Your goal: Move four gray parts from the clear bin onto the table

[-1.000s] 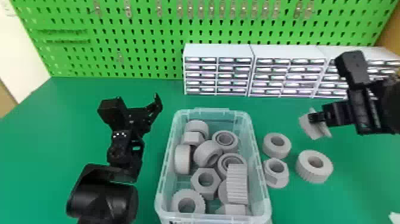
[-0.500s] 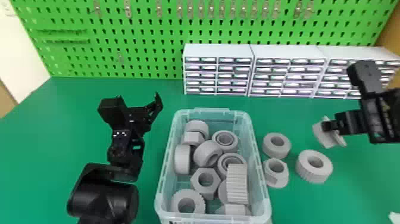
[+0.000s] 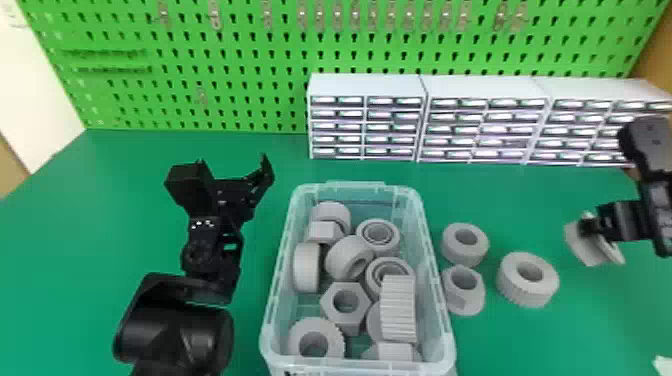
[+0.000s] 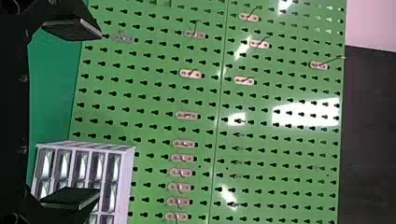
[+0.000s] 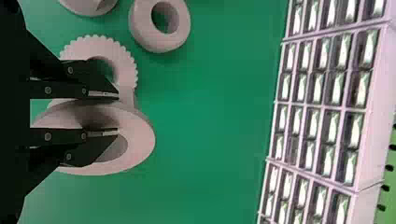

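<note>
At the right of the head view, my right gripper (image 3: 591, 227) is closed on a gray flanged part (image 3: 595, 249); whether that part touches the table (image 3: 560, 340), I cannot tell. The right wrist view has the same gripper (image 5: 116, 114) pinching the wall of the flanged part (image 5: 140, 140). Several gray parts, such as a hex nut (image 3: 334, 316), lie in the clear bin (image 3: 272, 300). Right of the bin rest a smooth ring (image 3: 465, 254), a flat-sided part (image 3: 462, 304) and a ribbed ring (image 3: 527, 295). Left of the bin, my left gripper (image 3: 232, 172) stands open and holds nothing; its fingers (image 4: 72, 29) are wide apart.
White drawer cabinets (image 3: 367, 85) stand along the back of the table, in front of a green pegboard (image 3: 240, 95). A pale object (image 3: 662, 367) lies at the front right edge. Green tabletop spreads left of the bin.
My right gripper has moved to the right and a little toward the front, carrying the flanged part farther from the ribbed ring. The left arm has stayed still.
</note>
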